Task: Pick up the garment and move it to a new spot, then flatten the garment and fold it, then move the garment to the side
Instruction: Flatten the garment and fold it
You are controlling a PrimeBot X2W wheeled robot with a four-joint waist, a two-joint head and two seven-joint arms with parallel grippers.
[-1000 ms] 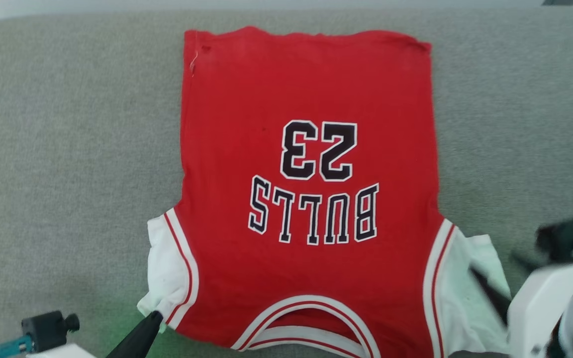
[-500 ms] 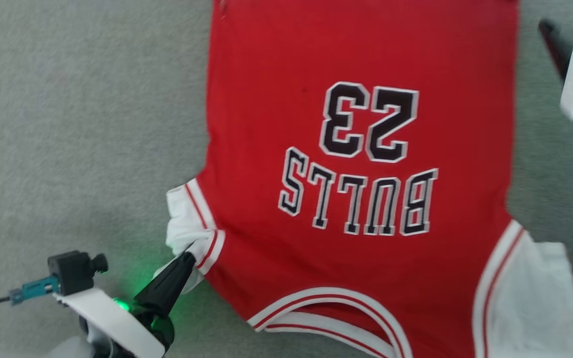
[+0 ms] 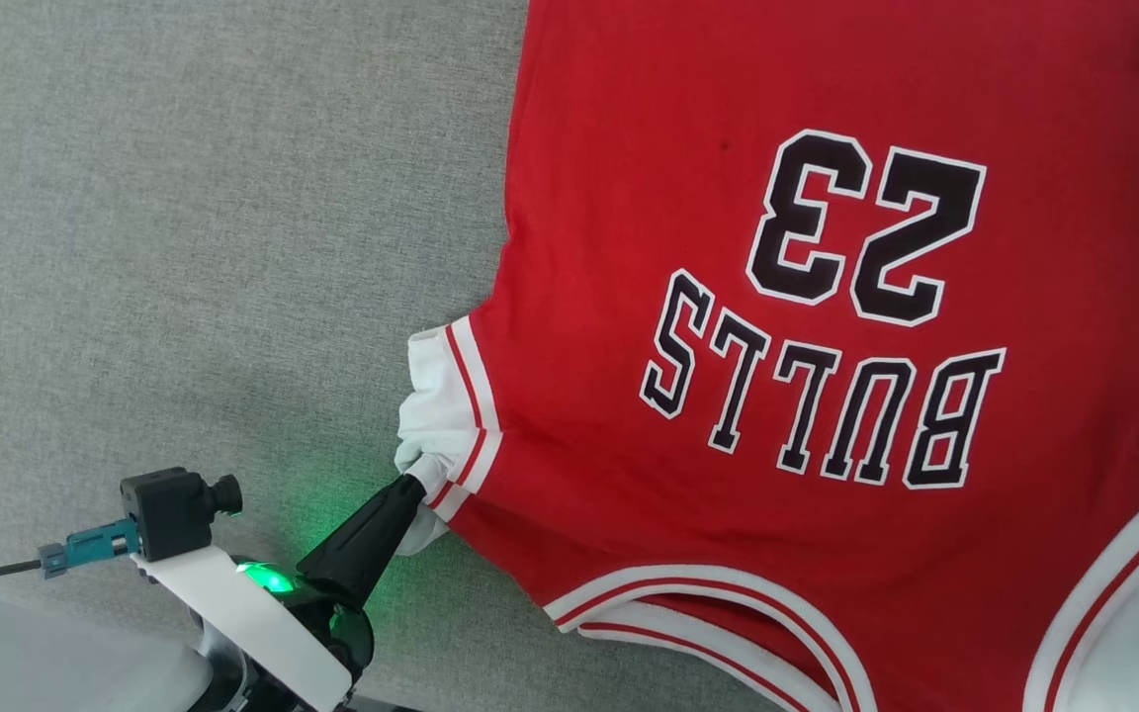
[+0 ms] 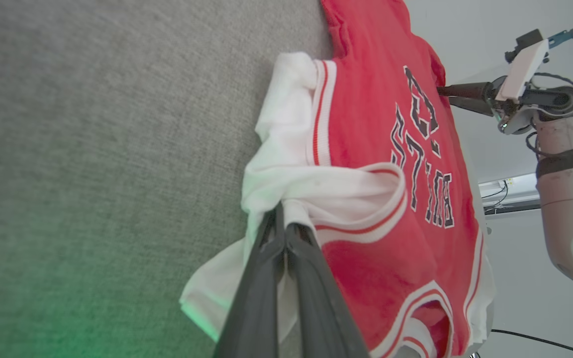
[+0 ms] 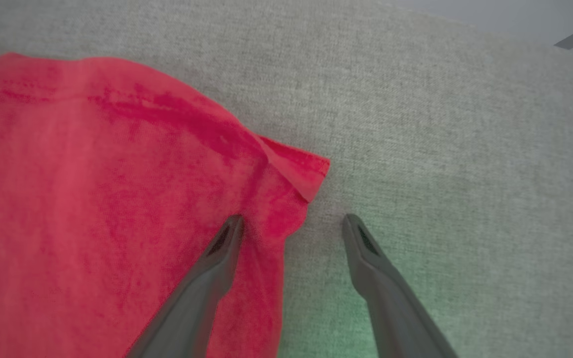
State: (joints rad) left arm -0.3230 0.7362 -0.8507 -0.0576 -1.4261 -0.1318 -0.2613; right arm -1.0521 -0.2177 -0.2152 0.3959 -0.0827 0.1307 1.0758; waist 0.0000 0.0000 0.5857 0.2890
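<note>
The garment (image 3: 629,198), a red jersey with black "BULLS 23" lettering, lies flat on the grey cloth surface with its collar towards me. My left gripper (image 3: 413,487) is shut on the bunched white sleeve (image 3: 436,396) at the jersey's near left corner. The left wrist view shows the closed fingers (image 4: 281,219) pinching that sleeve's white cloth, with the garment (image 4: 366,149) stretching away. My right gripper (image 5: 291,223) stands open at the far hem corner of the garment (image 5: 92,199). One finger rests over red cloth, the other over grey surface, and the jersey's edge runs between them.
The grey fabric surface (image 3: 184,247) spreads wide to the left of the jersey, and my pale left arm (image 3: 36,653) shows at the lower left. Beyond the hem corner lies more grey surface (image 5: 465,149). My right arm (image 4: 515,89) reaches over the jersey's far end.
The head camera has swung, shifting the jersey right in the picture. The left sleeve has bunched up in my left gripper. My right gripper left the near right sleeve and went to the far hem corner.
</note>
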